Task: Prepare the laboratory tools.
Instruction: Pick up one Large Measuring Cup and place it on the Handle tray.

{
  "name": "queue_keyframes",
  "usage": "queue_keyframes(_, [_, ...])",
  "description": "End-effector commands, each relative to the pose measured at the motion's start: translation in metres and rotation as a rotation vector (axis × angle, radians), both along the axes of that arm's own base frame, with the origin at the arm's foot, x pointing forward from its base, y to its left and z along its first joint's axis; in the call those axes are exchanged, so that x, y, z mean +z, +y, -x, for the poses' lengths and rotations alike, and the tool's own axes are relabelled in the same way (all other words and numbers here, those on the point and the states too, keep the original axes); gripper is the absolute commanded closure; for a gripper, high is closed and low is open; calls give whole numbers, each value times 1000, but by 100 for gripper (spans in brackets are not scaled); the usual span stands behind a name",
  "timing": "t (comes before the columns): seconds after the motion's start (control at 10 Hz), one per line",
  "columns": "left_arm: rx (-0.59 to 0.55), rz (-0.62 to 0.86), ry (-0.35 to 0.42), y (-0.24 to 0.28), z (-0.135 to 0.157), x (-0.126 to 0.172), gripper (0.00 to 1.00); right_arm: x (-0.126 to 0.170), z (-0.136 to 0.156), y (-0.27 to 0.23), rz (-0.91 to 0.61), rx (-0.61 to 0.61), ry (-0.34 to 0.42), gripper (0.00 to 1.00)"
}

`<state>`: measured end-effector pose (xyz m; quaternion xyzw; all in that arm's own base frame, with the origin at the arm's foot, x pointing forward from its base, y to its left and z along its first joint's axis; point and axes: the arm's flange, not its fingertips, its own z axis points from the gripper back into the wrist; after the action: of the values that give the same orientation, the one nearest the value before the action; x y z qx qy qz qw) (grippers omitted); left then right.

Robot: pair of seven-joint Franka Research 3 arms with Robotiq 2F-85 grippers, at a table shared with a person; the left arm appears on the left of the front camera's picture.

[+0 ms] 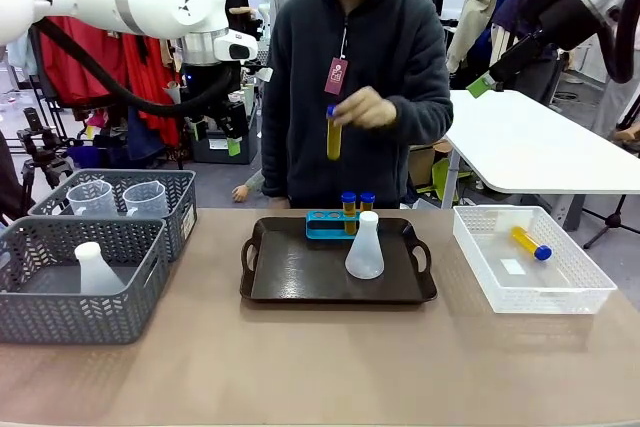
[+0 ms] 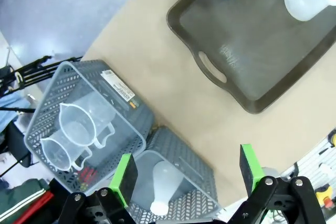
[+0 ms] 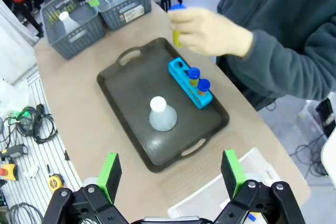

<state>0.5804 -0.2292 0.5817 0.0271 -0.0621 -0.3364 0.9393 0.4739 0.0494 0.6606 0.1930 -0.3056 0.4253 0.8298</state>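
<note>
A person's hand holds an amber-yellow tube with a blue cap upright, well above the blue rack. Two more capped tubes stand in the rack's right holes at the back of the black tray. A translucent conical flask stands on the tray in front of them. In the left wrist view, my left gripper hangs open high above a grey basket holding another flask. My right gripper is open too, high to the right of the tray, with nothing between its fingers.
The back grey basket holds two clear handled beakers. In front of it, another grey basket holds a flask. A white mesh bin at the right contains one capped tube. The table's near half is bare.
</note>
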Motion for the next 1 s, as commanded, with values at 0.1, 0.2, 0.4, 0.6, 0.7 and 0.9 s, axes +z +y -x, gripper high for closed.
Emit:
queue_keyframes(0.1, [44, -1, 54, 13, -11, 2, 0, 2, 1, 0, -2, 5, -4, 0])
queue_keyframes(0.2, [86, 47, 94, 31, -21, 1, 0, 2, 1, 0, -2, 5, -4, 0])
queue_keyframes(0.4, [255, 89, 117, 76, -38, -7, 0, 2, 1, 0, -2, 5, -4, 0])
queue_keyframes(0.6, [447, 106, 54, 127, -60, -18, 0, 2, 1, 0, -2, 5, -4, 0])
queue_keyframes(0.7, [483, 113, 62, 147, -68, -25, 0, 2, 1, 0, -2, 5, -4, 0])
queue_keyframes(0.9, [552, 97, 65, 175, -86, -43, 0, 2, 1, 0, -2, 5, -4, 0])
